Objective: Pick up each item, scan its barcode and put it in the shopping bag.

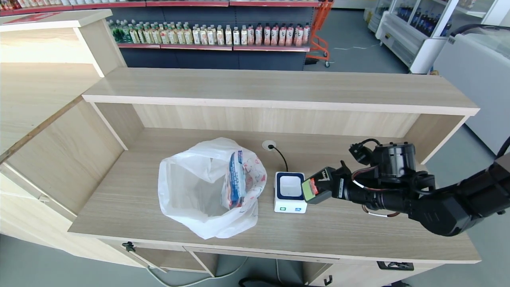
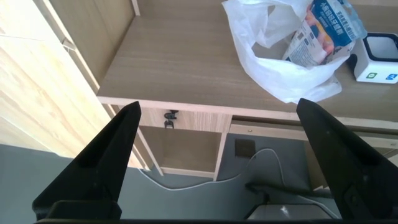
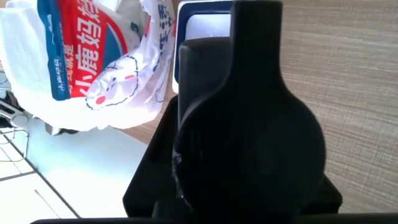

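Note:
My right gripper is shut on a small green item with a red mark, held just right of the white and blue barcode scanner and facing its window. The white plastic shopping bag stands open left of the scanner, with a blue and red dental floss packet upright inside. In the right wrist view the scanner and the bag with the packet lie beyond the dark fingers. My left gripper hangs open and empty off the counter's front edge, with the bag ahead.
The wooden counter has a raised back ledge and side walls. A black cable runs from the scanner to a grommet behind it. Bare counter lies left of the bag and in front of the scanner. Shelves of bottles stand far behind.

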You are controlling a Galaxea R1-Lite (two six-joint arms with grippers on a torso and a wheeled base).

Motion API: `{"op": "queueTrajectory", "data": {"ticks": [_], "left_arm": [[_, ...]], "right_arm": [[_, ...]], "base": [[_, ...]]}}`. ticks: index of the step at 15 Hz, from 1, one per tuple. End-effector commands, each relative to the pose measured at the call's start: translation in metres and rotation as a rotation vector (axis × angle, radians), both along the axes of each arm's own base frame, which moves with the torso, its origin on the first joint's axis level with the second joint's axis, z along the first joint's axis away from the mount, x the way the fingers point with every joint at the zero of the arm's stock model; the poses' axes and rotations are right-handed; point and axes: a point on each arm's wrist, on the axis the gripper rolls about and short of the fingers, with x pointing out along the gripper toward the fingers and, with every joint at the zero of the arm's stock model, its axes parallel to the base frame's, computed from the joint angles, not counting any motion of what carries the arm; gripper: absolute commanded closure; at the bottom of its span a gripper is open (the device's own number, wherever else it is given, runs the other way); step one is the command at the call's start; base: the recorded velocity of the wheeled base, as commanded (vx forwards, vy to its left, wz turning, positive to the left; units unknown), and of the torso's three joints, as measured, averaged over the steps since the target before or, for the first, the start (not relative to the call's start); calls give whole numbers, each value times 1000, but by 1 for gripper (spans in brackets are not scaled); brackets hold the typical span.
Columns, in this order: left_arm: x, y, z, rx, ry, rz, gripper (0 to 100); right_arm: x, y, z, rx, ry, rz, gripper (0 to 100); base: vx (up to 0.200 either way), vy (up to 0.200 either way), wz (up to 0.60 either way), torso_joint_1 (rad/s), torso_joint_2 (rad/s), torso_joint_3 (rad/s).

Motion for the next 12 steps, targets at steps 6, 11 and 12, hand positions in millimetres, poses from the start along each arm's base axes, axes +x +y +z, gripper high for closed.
{"op": "queueTrajectory", "data": {"ticks": [6, 11, 12], "left_arm": [[0, 0, 0, 0, 0, 1, 0], [0, 0, 0, 0, 0, 1, 0], [0, 0, 0, 0, 0, 1, 0]], "right_arm": [[15, 22, -14, -2, 15, 42, 100], [28, 27, -24, 2, 30, 33, 100], [30, 27, -27, 0, 36, 31, 100]], "base": [[0, 0, 0, 0, 0, 0], [0, 0, 0, 0, 0, 0], [0, 0, 0, 0, 0, 0]]}}
